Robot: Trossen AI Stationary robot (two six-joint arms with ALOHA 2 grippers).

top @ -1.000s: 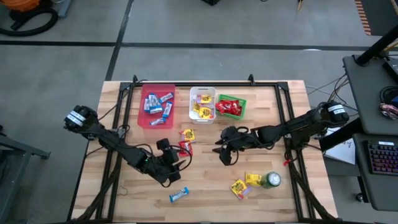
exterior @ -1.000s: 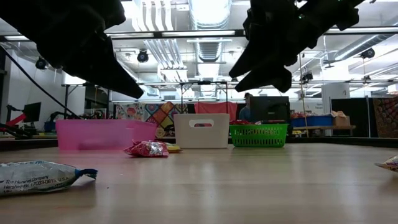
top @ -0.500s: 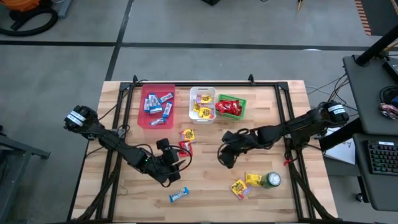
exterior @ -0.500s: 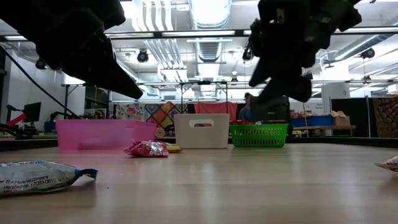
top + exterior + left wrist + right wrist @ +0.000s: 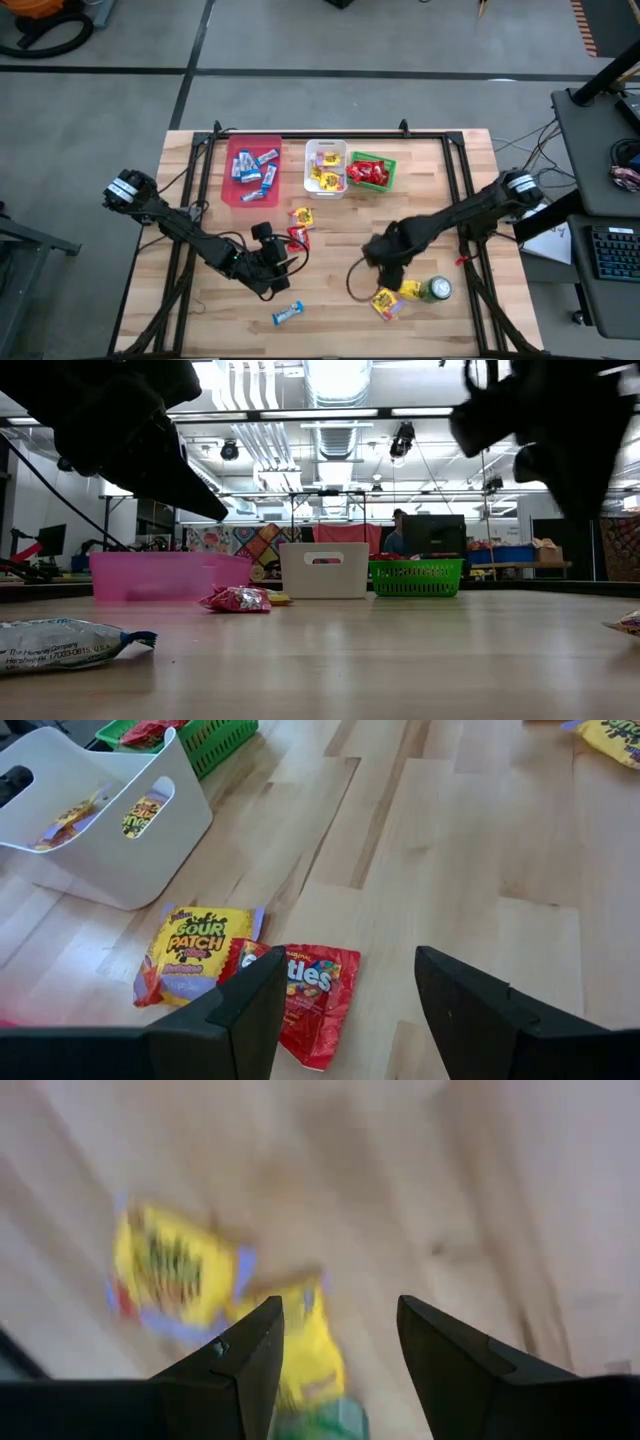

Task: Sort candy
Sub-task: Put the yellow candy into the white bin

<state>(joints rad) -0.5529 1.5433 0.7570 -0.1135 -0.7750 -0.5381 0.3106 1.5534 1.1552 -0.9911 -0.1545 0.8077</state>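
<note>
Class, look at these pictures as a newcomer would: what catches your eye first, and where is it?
Three bins stand in a row at the table's far edge: pink bin, white bin, green basket. The right gripper, open, hangs over yellow packets beside a green can. The left gripper, open, faces a red packet.

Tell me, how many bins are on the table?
3, in a row along the far edge: a pink bin, a white bin in the middle, and a green basket beside it.
</note>
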